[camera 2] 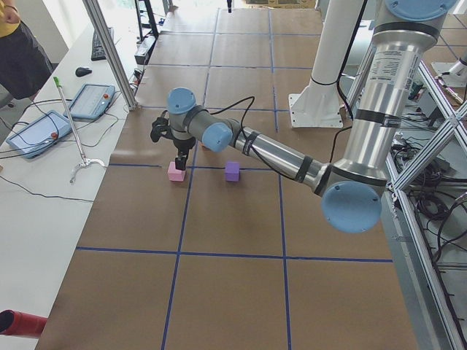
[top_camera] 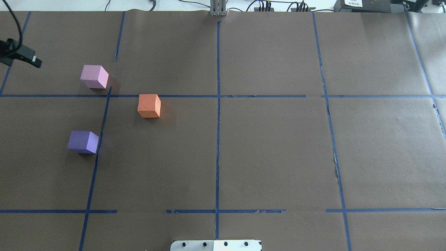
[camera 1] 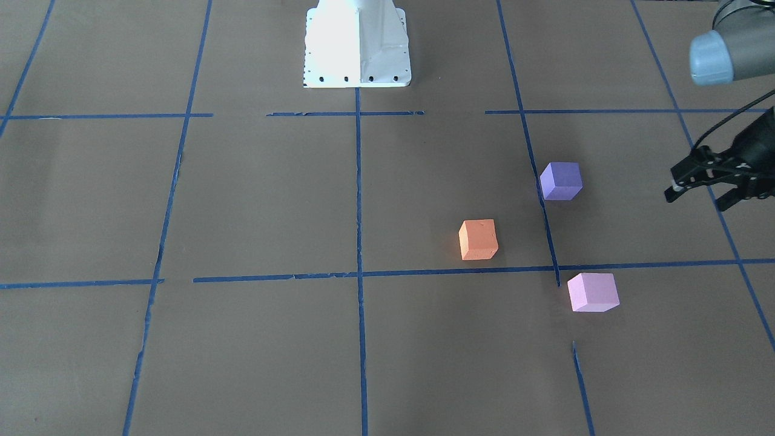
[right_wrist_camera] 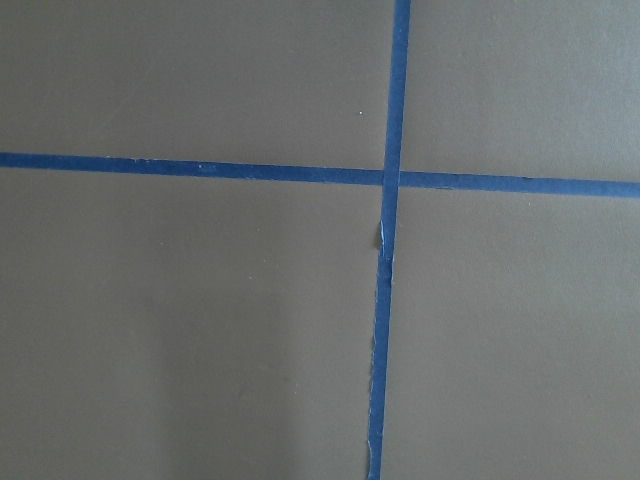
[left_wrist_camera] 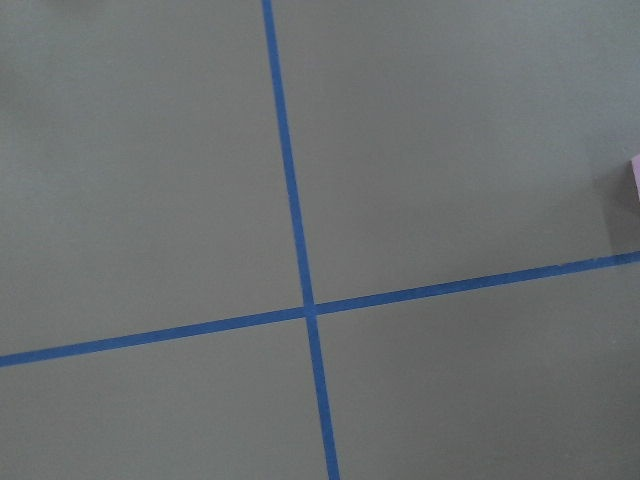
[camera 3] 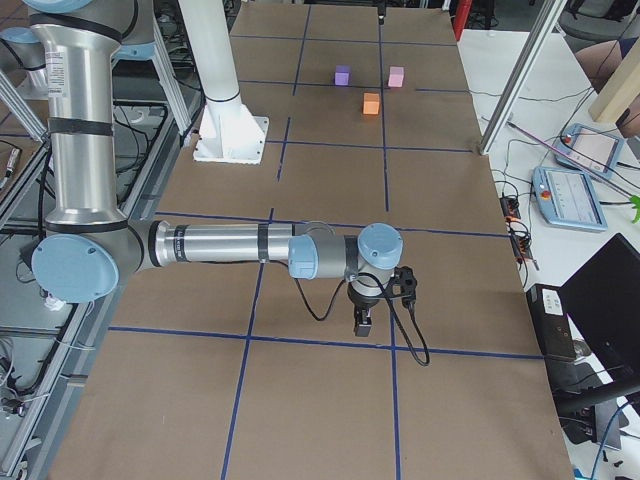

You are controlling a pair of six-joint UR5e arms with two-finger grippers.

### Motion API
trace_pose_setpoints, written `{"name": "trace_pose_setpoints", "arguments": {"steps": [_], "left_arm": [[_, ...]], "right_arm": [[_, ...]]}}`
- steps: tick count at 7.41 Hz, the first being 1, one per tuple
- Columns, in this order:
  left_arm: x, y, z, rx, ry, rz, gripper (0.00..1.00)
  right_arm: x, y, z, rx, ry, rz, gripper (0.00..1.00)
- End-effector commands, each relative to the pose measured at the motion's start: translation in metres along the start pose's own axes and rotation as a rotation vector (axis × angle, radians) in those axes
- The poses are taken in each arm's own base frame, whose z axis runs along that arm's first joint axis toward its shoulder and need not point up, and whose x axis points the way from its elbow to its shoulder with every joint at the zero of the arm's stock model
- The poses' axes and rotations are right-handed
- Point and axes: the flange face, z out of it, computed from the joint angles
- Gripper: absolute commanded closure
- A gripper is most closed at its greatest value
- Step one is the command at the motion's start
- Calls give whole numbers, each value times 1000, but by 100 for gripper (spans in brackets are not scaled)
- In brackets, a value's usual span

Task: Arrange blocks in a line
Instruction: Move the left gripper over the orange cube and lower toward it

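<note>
Three cubes lie apart on the brown table, not in a line. The pink block (camera 1: 593, 292) (top_camera: 94, 76) is farthest from the robot's base. The orange block (camera 1: 478, 239) (top_camera: 149, 105) is nearer the table's middle. The violet-purple block (camera 1: 561, 180) (top_camera: 83, 142) is closest to the robot-side edge. My left gripper (camera 1: 699, 198) (top_camera: 21, 61) hovers above the table at its left edge, outward of the pink block. It looks open and empty. My right gripper (camera 3: 362, 322) shows only in the exterior left and right views, far from the blocks, and I cannot tell its state. The pink block's edge shows in the left wrist view (left_wrist_camera: 636, 175).
Blue tape lines (top_camera: 217, 104) mark a grid on the brown paper. The white robot base (camera 1: 357, 48) stands at the table's robot-side edge. A side bench holds teach pendants (camera 2: 44, 131) and cables. Aluminium frame posts (camera 2: 109, 51) stand along the far edge.
</note>
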Motion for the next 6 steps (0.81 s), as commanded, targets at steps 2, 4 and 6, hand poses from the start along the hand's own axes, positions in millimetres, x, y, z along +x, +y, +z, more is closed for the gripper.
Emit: {"name": "trace_pose_setpoints", "arguments": {"steps": [2, 4, 6], "left_arm": [[180, -1, 76, 39, -33, 20, 0], [215, 4, 111, 22, -59, 44, 0], [217, 0, 153, 27, -148, 40, 0]], "right_arm": [[0, 0, 0, 0, 0, 0, 0], [0, 0, 0, 1, 0, -1, 0], [0, 0, 0, 1, 0, -1, 0]]}}
